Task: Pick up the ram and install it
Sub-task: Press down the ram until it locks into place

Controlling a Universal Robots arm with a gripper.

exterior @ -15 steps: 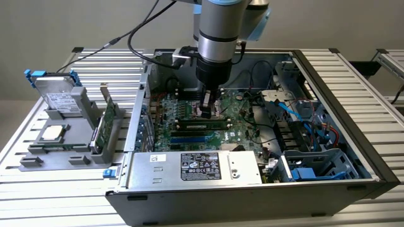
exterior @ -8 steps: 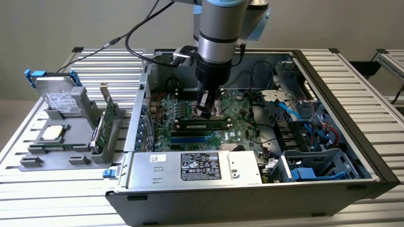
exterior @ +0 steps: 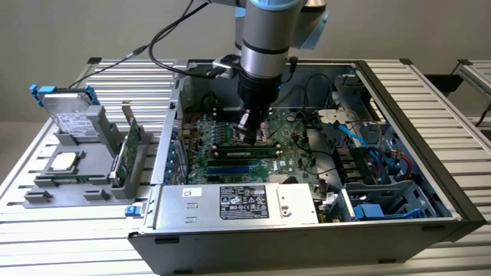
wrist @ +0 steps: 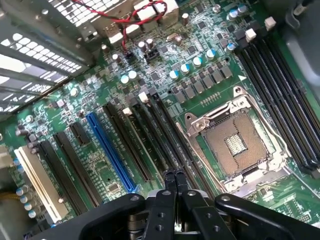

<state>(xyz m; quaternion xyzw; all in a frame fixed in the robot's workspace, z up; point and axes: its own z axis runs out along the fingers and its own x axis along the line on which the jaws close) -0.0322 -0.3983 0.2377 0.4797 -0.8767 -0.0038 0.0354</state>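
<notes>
Gripper [wrist: 175, 176] fingers are pinched together with nothing between them, tips hanging just over the black slots of the motherboard [wrist: 210, 75]. Right below and a touch in front of the gripper, the ram [exterior: 245, 152] sits lengthwise in one of those slots, so I'd say pickup and placing are done. Can't tell if it's fully clicked in, so maybe a final press is left. CPU socket [wrist: 235, 142] is beside the gripper. Way off beyond the case [exterior: 429, 144] wall, a grey drive [exterior: 77, 121] stands on the desk [exterior: 46, 230].

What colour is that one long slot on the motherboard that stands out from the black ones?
Bright blue. The long slot shows best in the wrist view, lying among black slots.
</notes>
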